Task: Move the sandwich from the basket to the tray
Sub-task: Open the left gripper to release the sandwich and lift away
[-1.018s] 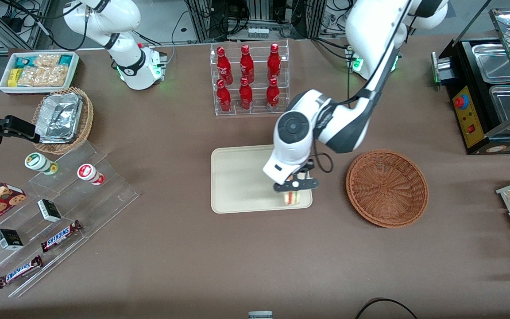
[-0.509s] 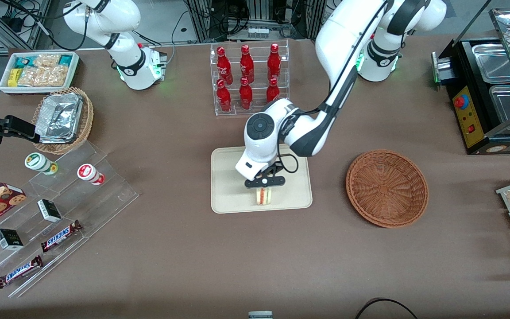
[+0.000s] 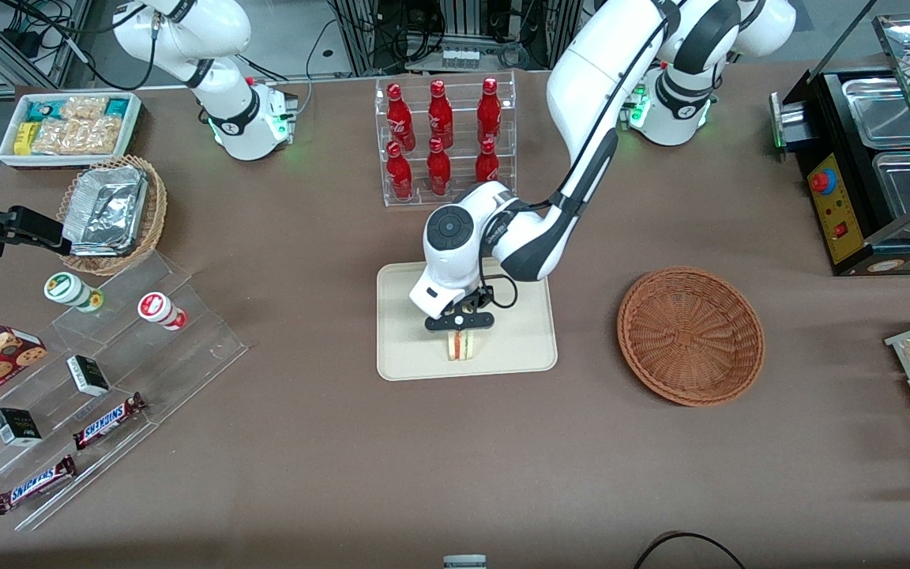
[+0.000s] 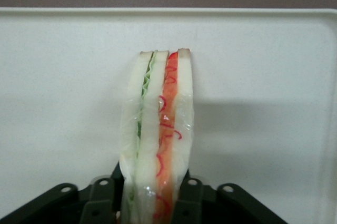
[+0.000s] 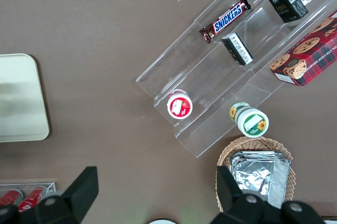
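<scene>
My left gripper (image 3: 460, 332) is over the cream-beige tray (image 3: 407, 348), shut on the sandwich (image 3: 460, 346). The sandwich stands on edge, its red, orange and green filling facing the front camera, low over or touching the tray's near part. In the left wrist view the sandwich (image 4: 157, 129) is pinched between the black fingers (image 4: 189, 203), with the tray surface (image 4: 263, 76) under it. The reddish-brown wicker basket (image 3: 690, 335) sits beside the tray toward the working arm's end and holds nothing.
A clear rack of red bottles (image 3: 444, 139) stands farther from the front camera than the tray. A clear stepped shelf with snacks (image 3: 92, 379), a tan basket of foil containers (image 3: 111, 212) and a white bin (image 3: 68, 126) lie toward the parked arm's end. A black food warmer (image 3: 874, 158) is at the working arm's end.
My gripper carried the sandwich from the tray's edge nearest the basket toward the tray's middle and a little lower. The basket has not moved.
</scene>
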Robot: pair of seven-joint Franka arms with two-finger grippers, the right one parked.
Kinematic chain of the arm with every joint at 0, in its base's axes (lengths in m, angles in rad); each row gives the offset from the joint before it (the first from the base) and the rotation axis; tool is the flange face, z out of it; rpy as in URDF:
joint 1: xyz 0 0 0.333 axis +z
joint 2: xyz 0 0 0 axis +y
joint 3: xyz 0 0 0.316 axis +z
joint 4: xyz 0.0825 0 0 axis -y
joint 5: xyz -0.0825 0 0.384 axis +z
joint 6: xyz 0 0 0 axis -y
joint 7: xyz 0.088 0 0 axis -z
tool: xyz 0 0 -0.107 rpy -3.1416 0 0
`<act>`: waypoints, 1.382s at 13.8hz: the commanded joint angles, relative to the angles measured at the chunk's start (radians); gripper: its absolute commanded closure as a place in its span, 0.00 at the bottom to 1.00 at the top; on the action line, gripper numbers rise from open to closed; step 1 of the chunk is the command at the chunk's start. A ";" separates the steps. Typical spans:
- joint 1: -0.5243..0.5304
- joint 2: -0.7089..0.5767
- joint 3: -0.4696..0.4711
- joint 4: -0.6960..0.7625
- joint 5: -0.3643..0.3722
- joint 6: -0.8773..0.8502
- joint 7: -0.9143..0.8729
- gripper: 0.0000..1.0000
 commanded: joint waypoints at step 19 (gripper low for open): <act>0.524 -0.798 0.024 -0.093 -0.013 -0.765 0.562 0.00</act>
